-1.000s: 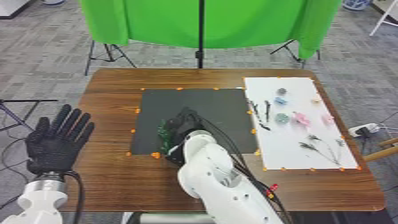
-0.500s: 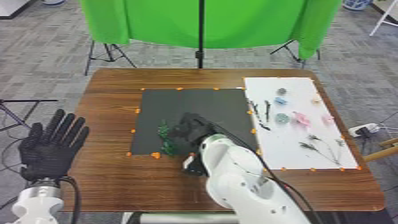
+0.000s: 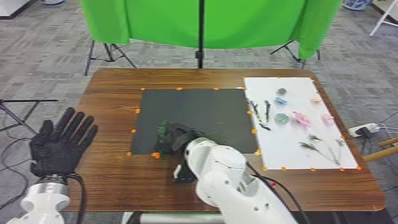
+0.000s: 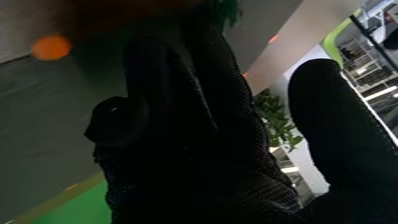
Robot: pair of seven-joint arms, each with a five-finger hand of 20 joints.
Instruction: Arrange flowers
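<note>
Well, the right hand (image 3: 180,134) has its fingers curled and partly closed, nothing visibly clasped; it's close by the green sprig (image 3: 163,131) on the black mat (image 3: 200,105); a careless sideways brush could knock the sprig askew.

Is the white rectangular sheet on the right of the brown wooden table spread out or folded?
Spread out: the white sheet lies flat, its four corners showing, with a pink flower and thin dark sprigs on it.

right hand (image 3: 180,136) shifted left | green sprig (image 3: 163,131) now partly covered | left hand (image 3: 59,152) shifted slightly right
</note>
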